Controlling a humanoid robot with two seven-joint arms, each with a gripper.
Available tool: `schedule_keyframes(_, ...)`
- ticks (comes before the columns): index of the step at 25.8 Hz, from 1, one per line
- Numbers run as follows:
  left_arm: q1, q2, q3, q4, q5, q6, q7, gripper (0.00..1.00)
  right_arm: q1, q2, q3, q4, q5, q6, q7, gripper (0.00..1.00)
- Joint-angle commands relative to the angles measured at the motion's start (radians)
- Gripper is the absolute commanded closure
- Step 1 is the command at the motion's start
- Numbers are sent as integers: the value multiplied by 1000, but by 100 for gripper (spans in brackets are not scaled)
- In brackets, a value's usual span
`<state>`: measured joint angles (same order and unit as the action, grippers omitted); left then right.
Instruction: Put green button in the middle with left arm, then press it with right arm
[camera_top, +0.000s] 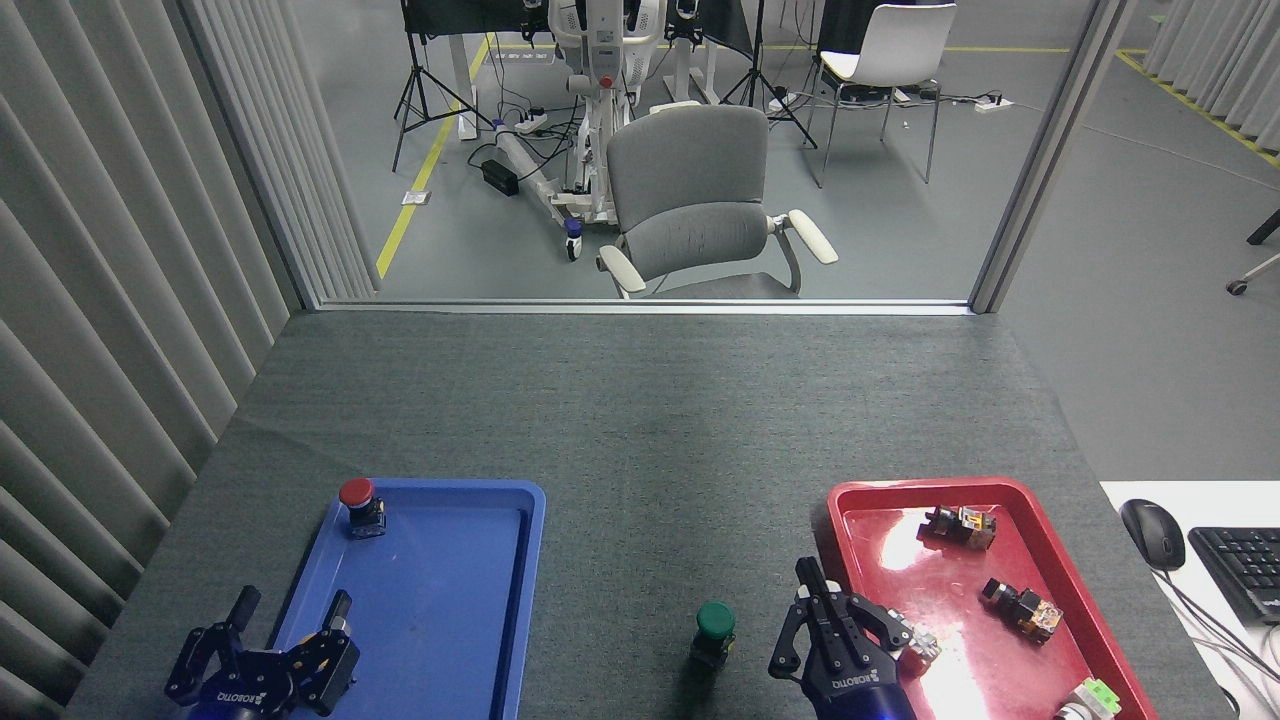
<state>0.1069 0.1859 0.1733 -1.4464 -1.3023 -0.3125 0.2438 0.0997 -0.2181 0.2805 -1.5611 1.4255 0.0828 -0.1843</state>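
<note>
Right hand (812, 598) fingers together, wrist cropped.

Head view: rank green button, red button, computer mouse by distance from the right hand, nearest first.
From the right hand:
1. green button, just left of it on the grey felt.
2. computer mouse, far right on the white desk.
3. red button, blue tray's far-left corner.

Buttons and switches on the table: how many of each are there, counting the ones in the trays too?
Green button on the grey cloth: 1
Red button in the blue tray: 1
Switch parts in the red tray: 4 showing
Total: 6, though the grippers may hide more.
</note>
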Motion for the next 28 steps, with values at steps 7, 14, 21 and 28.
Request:
schedule_keyframes(7, 10, -6, 6, -9, 1, 1, -3, 0, 84, -33, -52, -43, -3, 0, -9, 2)
schedule_keyframes(14, 13, -8, 6, -9, 1, 0, -3, 0, 127, -41, -83, -68, -3, -1, -12, 2)
schedule_keyframes(21, 13, -9, 5, -9, 3, 0, -5, 0, 161, -40, -176, -71, -34, -9, -12, 1)
schedule_keyframes(28, 13, -8, 5, -5, 6, 0, -5, 0, 164, -41, -196, -79, -34, -6, -11, 1)
